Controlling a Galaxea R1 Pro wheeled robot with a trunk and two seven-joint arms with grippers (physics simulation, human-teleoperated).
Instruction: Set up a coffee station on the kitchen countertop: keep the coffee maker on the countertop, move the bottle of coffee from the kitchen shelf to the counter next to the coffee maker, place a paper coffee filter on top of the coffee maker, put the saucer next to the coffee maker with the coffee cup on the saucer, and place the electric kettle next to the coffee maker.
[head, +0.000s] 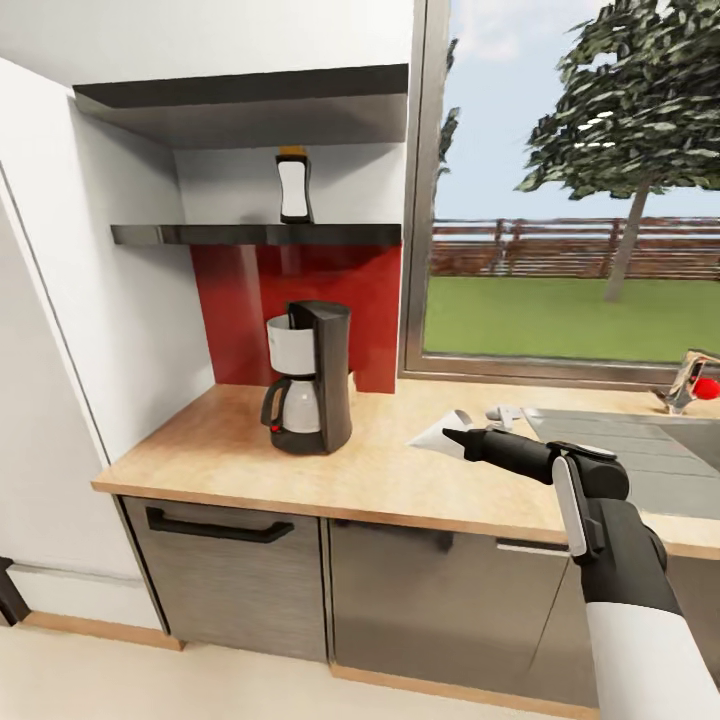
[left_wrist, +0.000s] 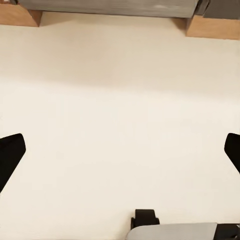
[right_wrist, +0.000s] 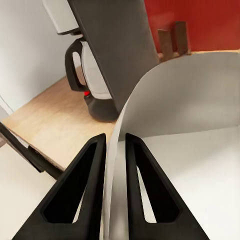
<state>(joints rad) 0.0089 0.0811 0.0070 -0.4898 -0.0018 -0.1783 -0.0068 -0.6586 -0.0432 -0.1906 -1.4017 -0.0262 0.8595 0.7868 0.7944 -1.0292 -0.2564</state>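
1. Coffee maker (head: 308, 378): on countertop (head: 250, 455), toward its left end, in front of the back wall panel.
2. Bottle of coffee (head: 294, 186): on shelf (head: 200, 235) directly above coffee maker.
3. Paper coffee filter (head: 440, 434): pinched in my right gripper (head: 457, 436), over countertop, right of coffee maker, well apart.
4. Sink (head: 640, 445): set in countertop, far right, behind my R arm.
5. Window (head: 570, 180): behind sink, right of shelf.

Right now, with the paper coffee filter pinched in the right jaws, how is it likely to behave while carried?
The paper coffee filter is a thin curved sheet, so probably very light and floppy. The right gripper pinches only one edge, so it may sag, flutter or crease. Set on the coffee maker, it could easily slide.
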